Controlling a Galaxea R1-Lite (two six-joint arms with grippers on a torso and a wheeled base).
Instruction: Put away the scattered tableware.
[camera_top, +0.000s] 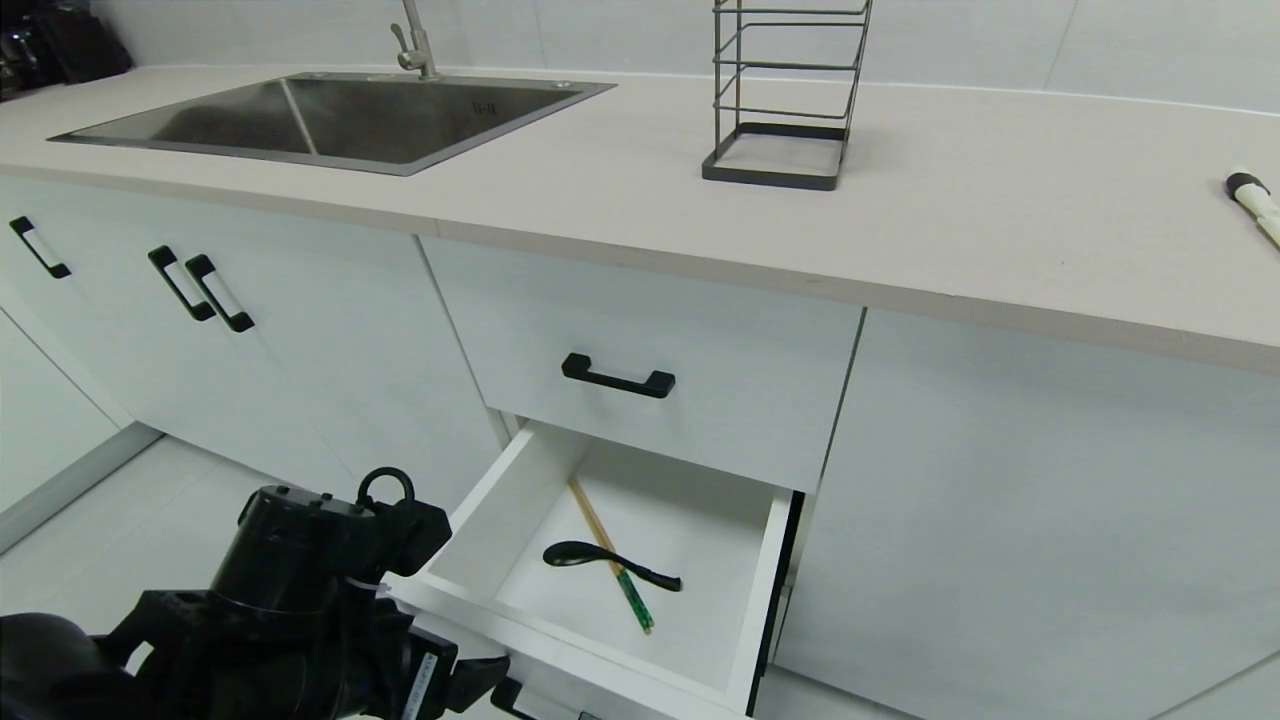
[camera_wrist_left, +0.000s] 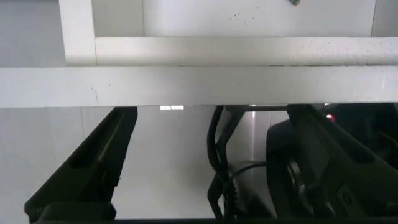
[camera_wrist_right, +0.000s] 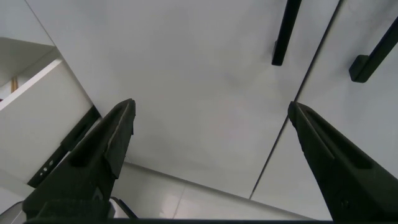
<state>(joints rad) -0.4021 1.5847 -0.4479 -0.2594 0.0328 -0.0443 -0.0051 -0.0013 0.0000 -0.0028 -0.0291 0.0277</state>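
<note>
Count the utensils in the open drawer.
2: a black spoon lying across green-tipped chopsticks, counted as one set, on the floor of the drawer. Its back end sits under the closed drawer above, so more may be hidden.

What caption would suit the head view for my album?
Left gripper by the open drawer, where a black spoon crosses chopsticks, below the counter with sink and wire rack.

A beige countertop (camera_top: 1000, 230) runs along a white wall (camera_top: 1100, 50), with a steel sink (camera_top: 330, 115) set in. White cabinets (camera_top: 330, 330) with black handles (camera_top: 200, 290) stand on a pale floor (camera_top: 150, 500)
</note>
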